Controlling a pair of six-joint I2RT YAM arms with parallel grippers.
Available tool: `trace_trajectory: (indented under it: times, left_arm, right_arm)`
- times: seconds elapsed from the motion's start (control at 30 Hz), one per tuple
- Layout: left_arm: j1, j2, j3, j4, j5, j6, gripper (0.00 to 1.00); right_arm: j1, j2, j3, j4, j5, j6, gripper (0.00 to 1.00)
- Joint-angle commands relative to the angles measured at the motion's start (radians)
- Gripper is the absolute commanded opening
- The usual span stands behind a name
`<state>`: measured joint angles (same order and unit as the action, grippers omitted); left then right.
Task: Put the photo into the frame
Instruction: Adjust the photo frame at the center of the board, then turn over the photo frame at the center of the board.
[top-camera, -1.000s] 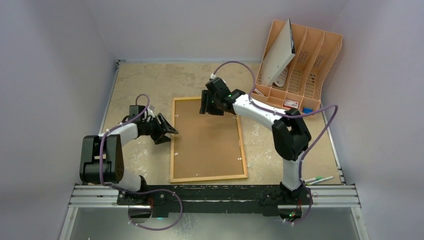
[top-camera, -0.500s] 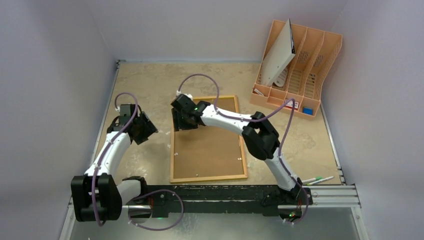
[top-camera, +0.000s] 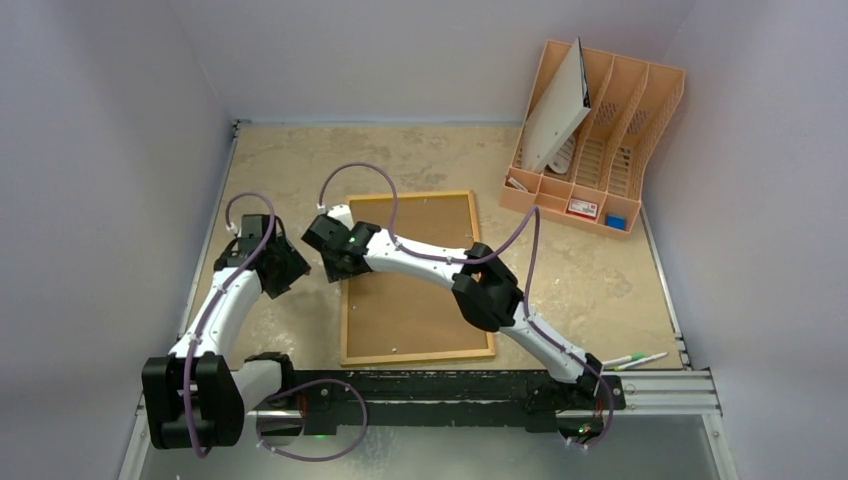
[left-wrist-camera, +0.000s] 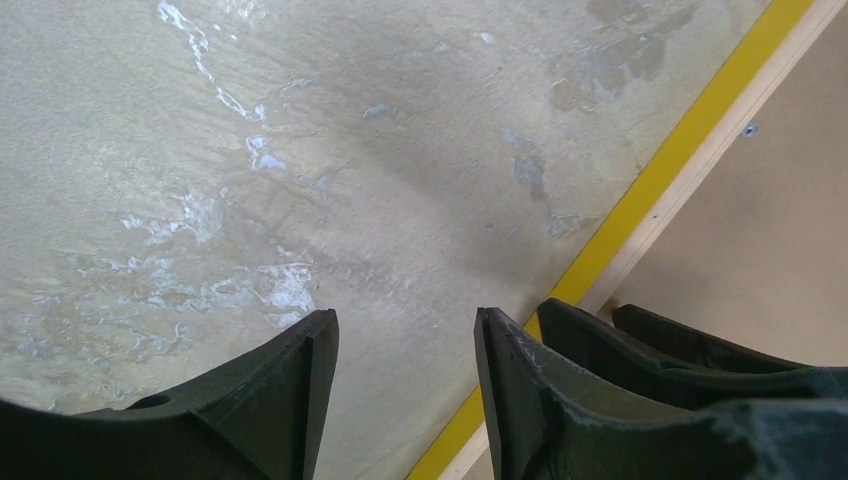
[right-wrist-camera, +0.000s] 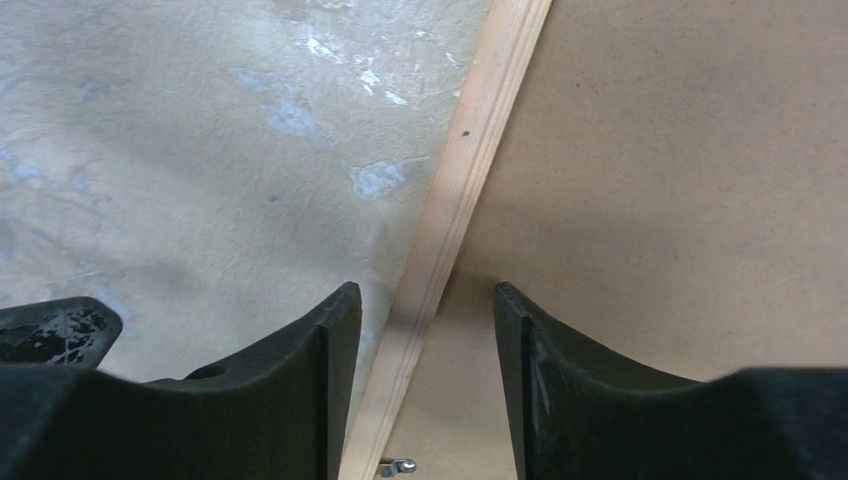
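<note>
As it lies back-up on the mottled beige table (top-camera: 280, 160), the thin rectangular frame (top-camera: 344, 322), light wood behind with a yellow front, looks light, stiff and smooth; the left rail suits gripping. Right gripper (right-wrist-camera: 420, 305) gapes astride that rail; left gripper (left-wrist-camera: 405, 335) gapes beside it. No photo in view.

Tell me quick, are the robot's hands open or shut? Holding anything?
Left gripper: open, holding nothing.
Right gripper: open over the frame edge, holding nothing.
</note>
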<state>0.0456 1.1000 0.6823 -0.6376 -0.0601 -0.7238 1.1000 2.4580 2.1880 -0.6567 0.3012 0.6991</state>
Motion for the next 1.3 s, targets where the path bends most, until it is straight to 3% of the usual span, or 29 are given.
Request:
trace_trajectory:
  times: [0.0,0.23,0.43,0.5,0.63,0.73,1.07,1.27]
  left_arm:
    - [0.004,-0.018,-0.021,0.019,0.008,-0.03,0.55]
    - [0.005,-0.039,-0.058,0.041,0.048,-0.052,0.55]
    - [0.004,-0.064,-0.109,0.081,0.149,-0.087,0.55]
    - [0.004,-0.076,-0.133,0.097,0.174,-0.102,0.55]
    - [0.004,-0.097,-0.175,0.111,0.199,-0.124,0.56]
    - [0.004,-0.11,-0.19,0.111,0.216,-0.125,0.56]
    - [0.004,-0.147,-0.182,0.12,0.249,-0.125,0.58]
    - [0.003,-0.181,-0.18,0.151,0.32,-0.123,0.6]
  right_arm:
    - [0.024,0.03,0.042,-0.142,0.139,-0.014,0.51]
    - [0.044,0.016,0.033,-0.178,0.184,-0.028,0.33]
    - [0.043,-0.065,-0.081,-0.148,0.101,-0.002,0.07]
    - [0.041,-0.063,-0.095,-0.132,0.069,0.008,0.1]
    - [0.04,-0.019,-0.06,-0.179,0.036,0.059,0.28]
    - [0.04,-0.016,-0.089,-0.18,0.02,0.1,0.3]
    - [0.041,-0.012,-0.082,-0.133,0.072,0.093,0.22]
    - [0.041,-0.035,-0.047,-0.143,0.11,0.105,0.04]
